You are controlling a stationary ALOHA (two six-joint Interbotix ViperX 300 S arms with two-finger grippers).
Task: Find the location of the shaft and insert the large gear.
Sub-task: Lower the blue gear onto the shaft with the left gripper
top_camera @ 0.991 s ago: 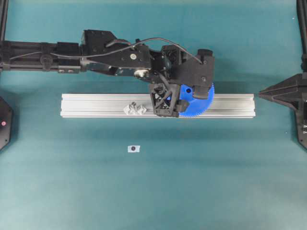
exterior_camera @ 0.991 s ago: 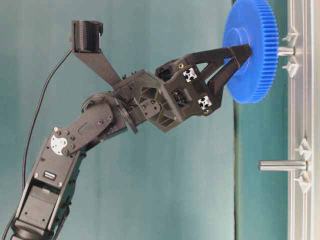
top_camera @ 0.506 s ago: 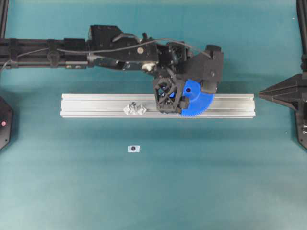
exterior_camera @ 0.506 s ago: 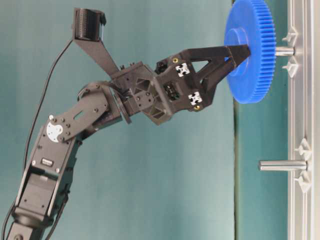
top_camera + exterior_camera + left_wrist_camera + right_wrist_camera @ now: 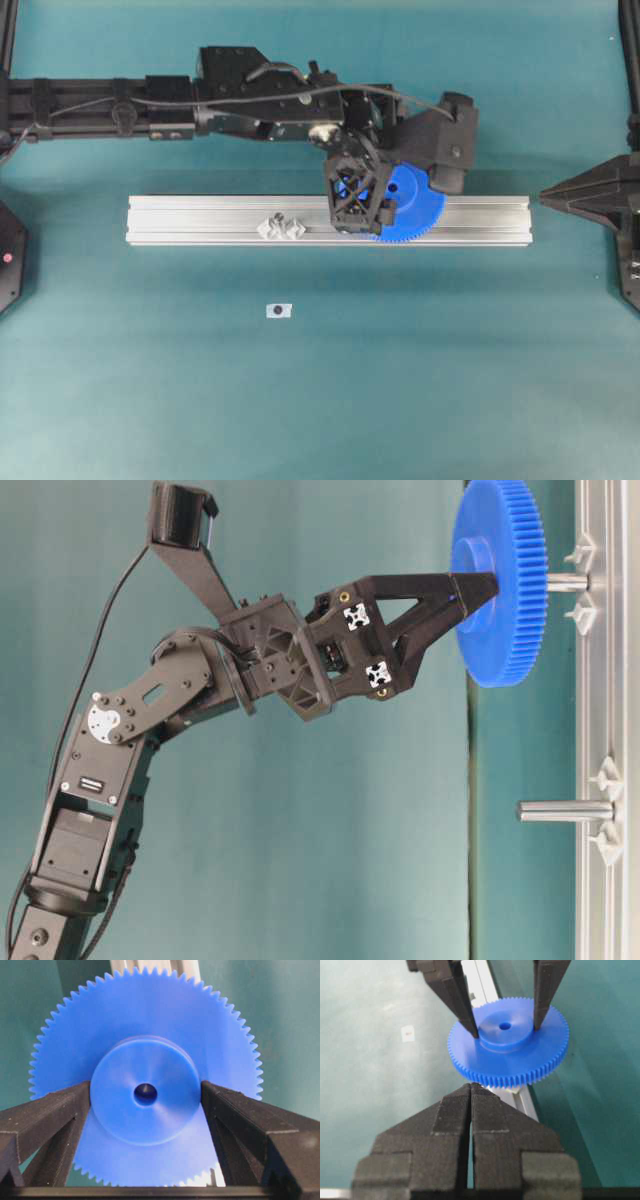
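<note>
Compared with the earlier frames, the left gripper (image 5: pixel 470 587) has shifted along the rail (image 5: pixel 200 218) and its fingers have levelled out, now pointing nearly straight at the rail instead of at an angle; the large gear (image 5: pixel 500 580) has moved with it, and its face now stands nearly parallel to the rail. The left gripper clamps the large gear by its raised hub, one finger (image 5: pixel 55 1115) pressed on each side of the hub, with the centre hole midway between them. The toothed rim extends well beyond both fingers. On the far side of the gear from the gripper, the shaft (image 5: pixel 566 582) projects from the rail between its two clear brackets; part of the shaft shows between the gear and the rail, so the gear is not seated against the rail. Whether the shaft tip has entered the hole cannot be told. A second shaft (image 5: pixel 565 810) stands farther along the rail, well apart from the gripper. The right gripper (image 5: pixel 471 1091) is unmoved, its jaws closed together and empty, pointing toward the gear rim from nearby. A small white tag (image 5: pixel 279 310) lies on the table (image 5: pixel 450 380) apart from the rail.
</note>
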